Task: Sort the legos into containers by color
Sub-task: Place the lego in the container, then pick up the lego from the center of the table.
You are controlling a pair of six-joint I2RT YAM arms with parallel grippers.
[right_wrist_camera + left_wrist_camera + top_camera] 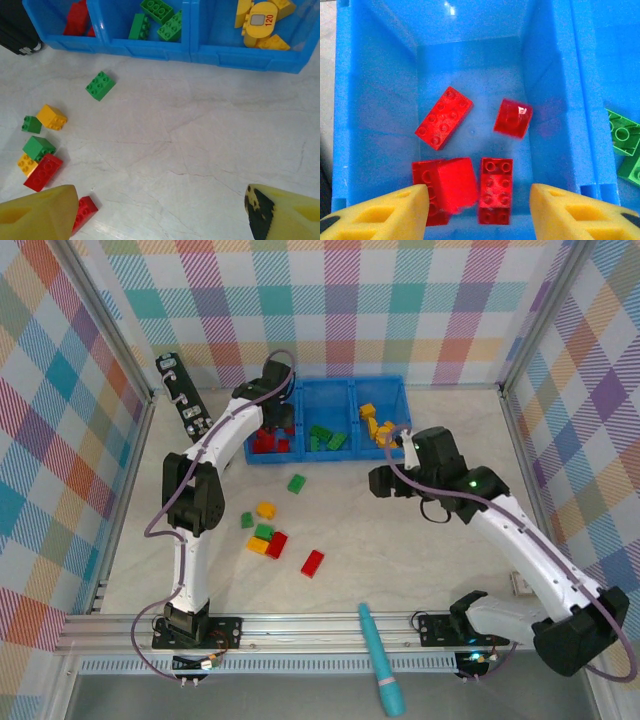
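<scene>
Beneath the left gripper (479, 200), spread apart and gripping nothing: small red plastic studded bricks (443, 117), in the left compartment of the bright blue plastic tray (555, 100). Left of the right gripper (160, 210), also spread: loose red, green and yellow bricks (44, 171) on pale tabletop (200, 140); tray beyond.
</scene>
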